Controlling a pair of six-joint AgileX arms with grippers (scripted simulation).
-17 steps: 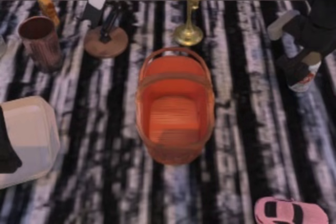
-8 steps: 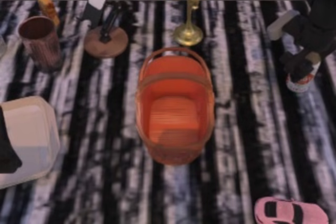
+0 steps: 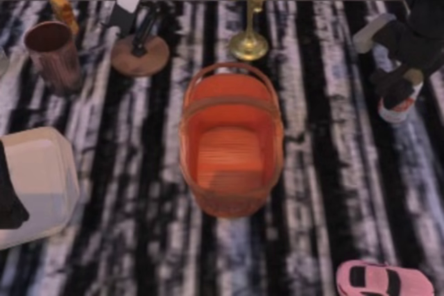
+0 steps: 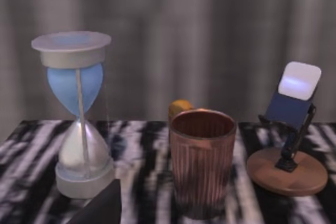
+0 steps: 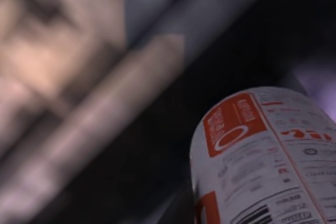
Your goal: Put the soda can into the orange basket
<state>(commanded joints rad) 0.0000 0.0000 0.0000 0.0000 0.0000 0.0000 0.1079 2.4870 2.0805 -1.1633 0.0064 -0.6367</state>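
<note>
Soda can [image 3: 399, 110] mostly hidden under right gripper [image 3: 397, 93] (jaws apparently clamped on it).

The right arm [image 3: 416, 36] at the top view's two o'clock is matte black and blocky, with a pale grey link and a tan pad near its dark gripper [image 3: 397, 91]. The left arm [image 3: 28, 185] at nine o'clock shows a rounded cream-white shell over black.
</note>
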